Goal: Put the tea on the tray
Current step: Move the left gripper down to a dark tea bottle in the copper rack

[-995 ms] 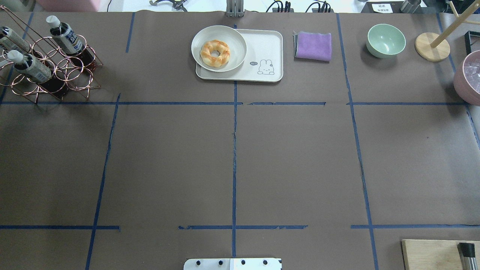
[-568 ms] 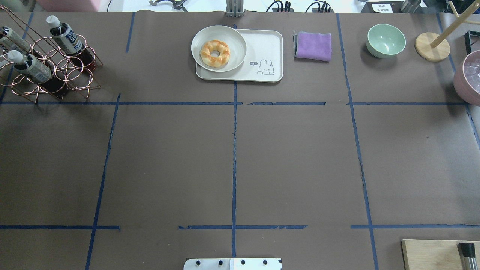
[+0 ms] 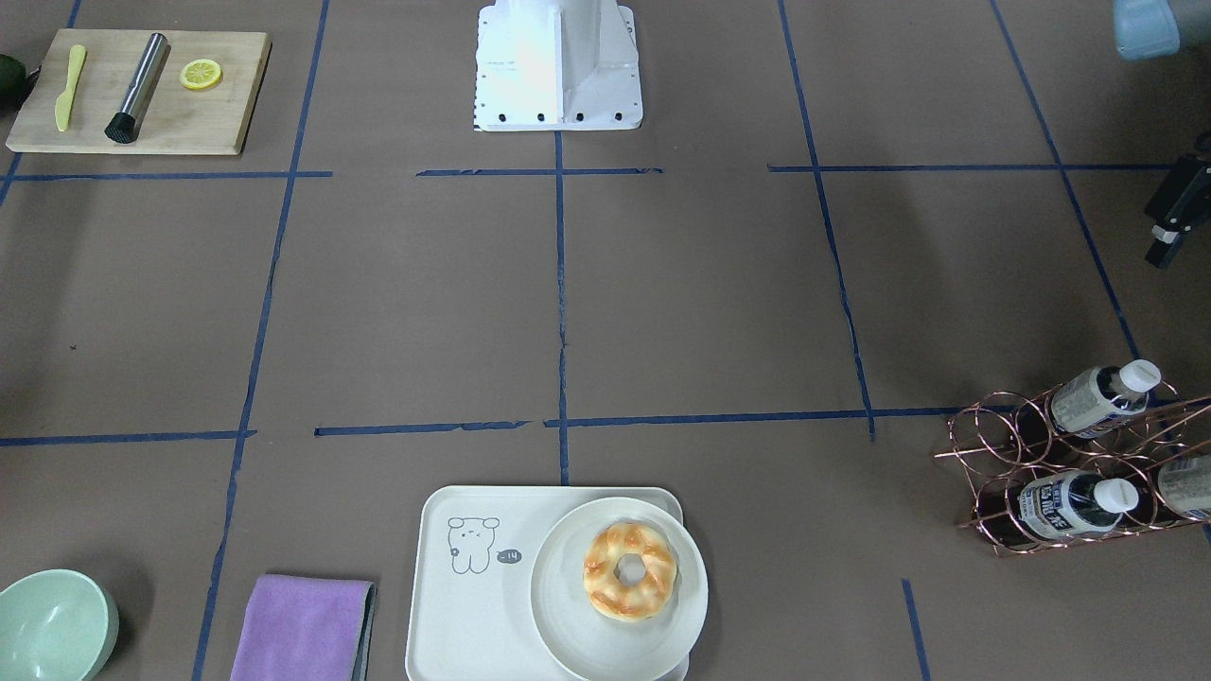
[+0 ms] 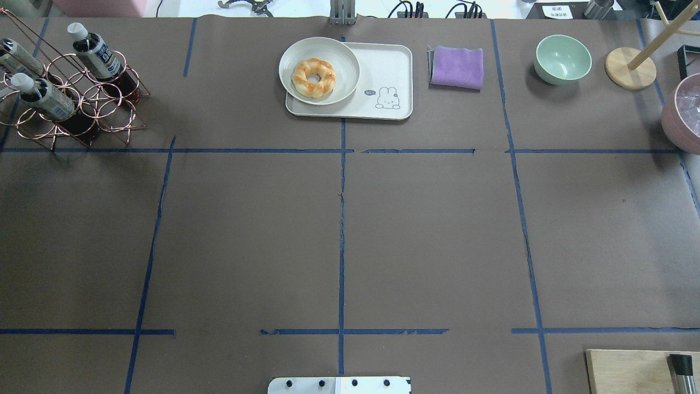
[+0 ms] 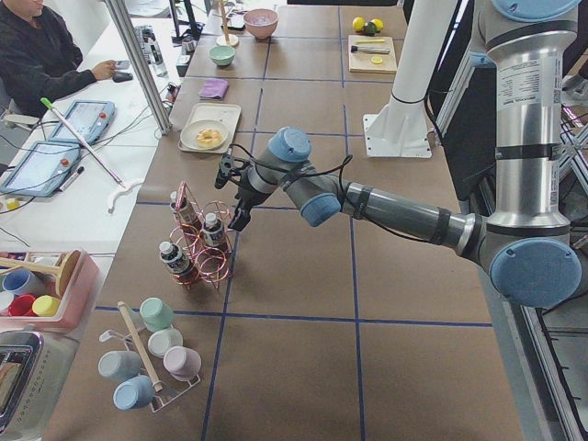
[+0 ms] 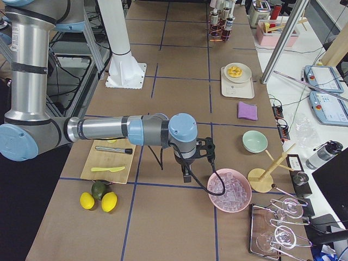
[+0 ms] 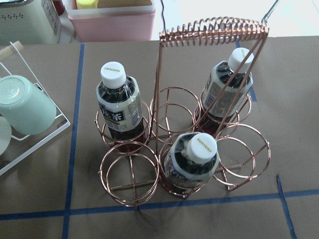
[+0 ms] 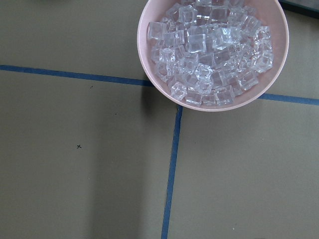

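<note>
– Overhead exterior view is showing the brown table (image 4: 437,230) crossed with blue tape. Where are the arms sitting?
– Seen from the table's left end, the left arm (image 5: 395,209) is stretching out low over the table, and the left gripper (image 5: 238,219) is hanging just beside the copper wire rack (image 7: 214,22), on the robot's side of it. The right arm (image 6: 103,130) is stretching toward the table's right end, with the right gripper (image 6: 186,175) hanging next to the pink bowl (image 6: 228,209) of ice.
– Are the fingers gripping anything?
– No, neither gripper is holding anything; the fingers are wide open on both.
– And the tray (image 4: 389,61)?
– It is sitting at the far middle of the table, well apart from the rack. A white plate (image 4: 343,59) is covering the end toward the robot's left, and a doughnut (image 4: 327,74) is resting on that plate.
– The tea?
– All of it is standing in the rack at the far left corner: one tea bottle (image 7: 118,107), a second bottle (image 7: 228,87) and a third bottle (image 7: 192,164), each in its own ring, white caps on.
</note>
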Motion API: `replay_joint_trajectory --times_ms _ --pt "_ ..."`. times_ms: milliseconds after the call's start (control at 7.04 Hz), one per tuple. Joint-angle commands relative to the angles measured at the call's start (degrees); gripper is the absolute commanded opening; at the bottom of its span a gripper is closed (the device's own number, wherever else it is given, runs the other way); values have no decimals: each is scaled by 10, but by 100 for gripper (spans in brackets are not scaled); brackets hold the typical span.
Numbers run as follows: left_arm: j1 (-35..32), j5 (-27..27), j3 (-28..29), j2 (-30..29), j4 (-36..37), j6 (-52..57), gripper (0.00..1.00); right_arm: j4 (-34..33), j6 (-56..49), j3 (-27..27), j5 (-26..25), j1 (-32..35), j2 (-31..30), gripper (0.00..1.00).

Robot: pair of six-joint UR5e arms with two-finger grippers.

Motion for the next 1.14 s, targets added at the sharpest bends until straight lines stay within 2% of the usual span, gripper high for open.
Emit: replay_joint_trajectory --times_ms 0,426,568,995 --pt "68 133 10 -2 -51 -39 100 1 1 1 1 0 -1 100" --pt "74 201 124 -44 -186 -39 100 2 1 0 1 0 0 100" --pt "98 231 143 -53 -199 -39 100 1 1 0 1 0 0 100" --pt "124 239 143 -54 -200 -67 100 1 1 0 1 0 1 100"
